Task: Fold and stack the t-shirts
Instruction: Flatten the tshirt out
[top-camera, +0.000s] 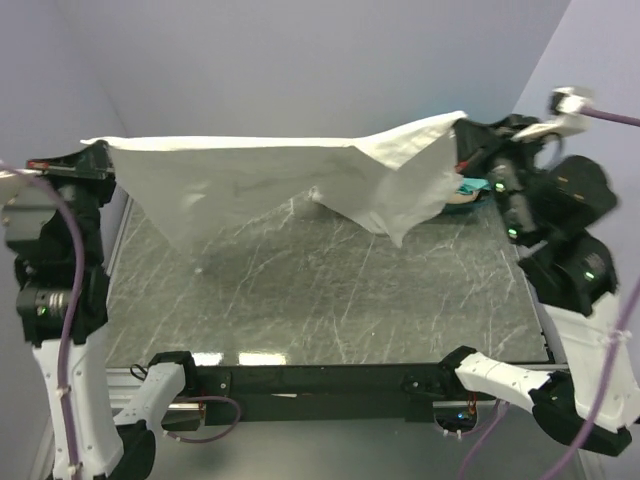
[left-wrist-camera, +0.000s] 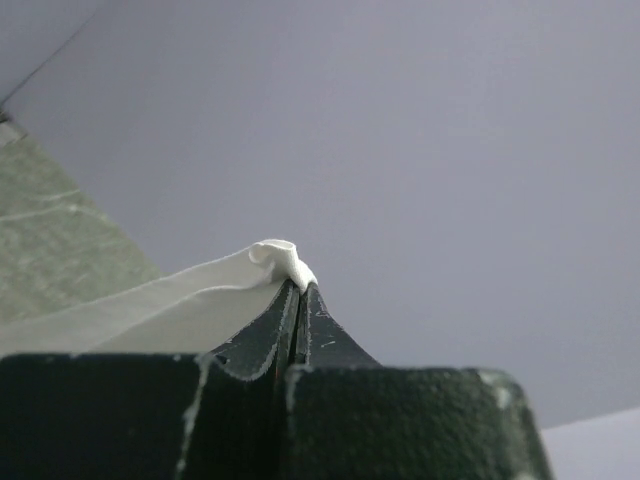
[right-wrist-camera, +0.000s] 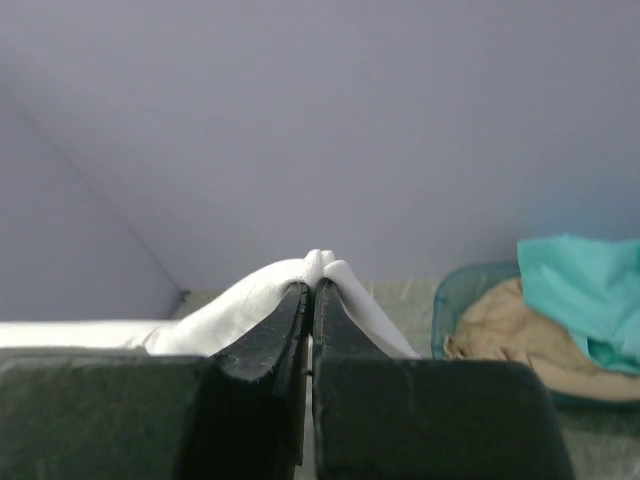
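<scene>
Dark marbled table (top-camera: 330, 300) below, plain lilac wall behind. The basket (right-wrist-camera: 445, 320) sits at the far right corner, with a teal t-shirt (right-wrist-camera: 585, 290) lying over a tan t-shirt (right-wrist-camera: 500, 340) inside it. From above, the right arm and the hanging cloth hide most of the basket.

The white t-shirt (top-camera: 270, 180) is in the air over the far half of the table. Its long axis runs left to right and its top edge is roughly level. It hangs like a curtain; whether the lowest folds touch the tabletop cannot be told.

Left gripper (top-camera: 106, 152): jaws pinched tight on the shirt's left corner. Right gripper (top-camera: 462, 124): jaws pinched tight on the right corner, with cloth bunched at the tips.
</scene>
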